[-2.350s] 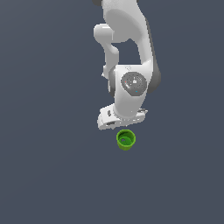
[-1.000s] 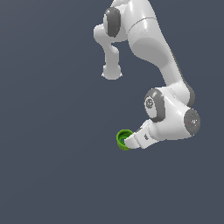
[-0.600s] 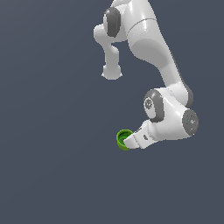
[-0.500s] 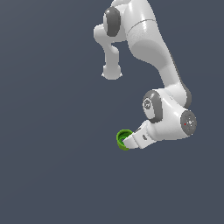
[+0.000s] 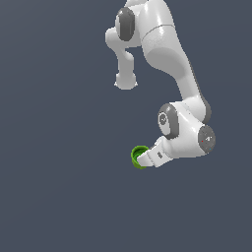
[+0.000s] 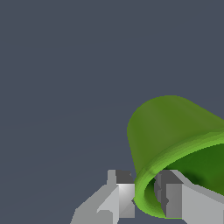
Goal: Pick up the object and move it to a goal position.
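The bright green cup [image 5: 138,156] sits at the tip of my gripper [image 5: 144,159] in the exterior view, upright with its opening facing the camera. In the wrist view the cup [image 6: 175,131] fills the lower right, and my gripper [image 6: 146,194] is shut on its flared rim: one finger [image 6: 124,194] is outside the wall and the other finger [image 6: 170,197] is inside the hollow. The white arm bends down from the top of the exterior view to the cup.
Only a plain dark grey-blue background shows around the arm and the cup. No other objects, edges or goal marker can be seen in either view.
Since 2.4 s ago the arm has swung toward the exterior view's right and the gripper has come round sideways to grip the cup's rim. Over the last second almost nothing has moved.
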Action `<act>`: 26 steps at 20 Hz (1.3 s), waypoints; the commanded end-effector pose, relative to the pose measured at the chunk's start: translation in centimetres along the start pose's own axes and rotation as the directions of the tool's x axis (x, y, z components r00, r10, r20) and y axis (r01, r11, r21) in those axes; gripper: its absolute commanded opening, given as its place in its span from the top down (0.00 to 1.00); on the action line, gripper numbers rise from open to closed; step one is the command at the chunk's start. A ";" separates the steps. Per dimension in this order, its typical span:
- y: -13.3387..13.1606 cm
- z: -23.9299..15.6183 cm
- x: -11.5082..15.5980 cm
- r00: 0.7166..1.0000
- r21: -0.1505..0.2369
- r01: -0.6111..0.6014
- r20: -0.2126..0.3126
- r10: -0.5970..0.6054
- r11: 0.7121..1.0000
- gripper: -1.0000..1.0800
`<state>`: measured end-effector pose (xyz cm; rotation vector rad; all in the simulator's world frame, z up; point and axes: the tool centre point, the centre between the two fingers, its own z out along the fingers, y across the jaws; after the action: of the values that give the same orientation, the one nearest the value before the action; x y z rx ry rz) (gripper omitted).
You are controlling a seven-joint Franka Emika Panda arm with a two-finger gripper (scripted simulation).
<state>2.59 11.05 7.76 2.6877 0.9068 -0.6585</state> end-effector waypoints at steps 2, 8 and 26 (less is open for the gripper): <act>0.0 0.0 0.0 1.000 0.000 0.000 0.000 0.000 1.000 1.00; 0.0 0.0 0.0 1.000 0.000 0.001 -0.001 -0.001 1.000 1.00; 2.9 -10.6 -3.8 0.968 -0.178 0.181 -0.140 -0.208 0.967 1.00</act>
<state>4.94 10.57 17.16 2.5755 1.1794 -0.4348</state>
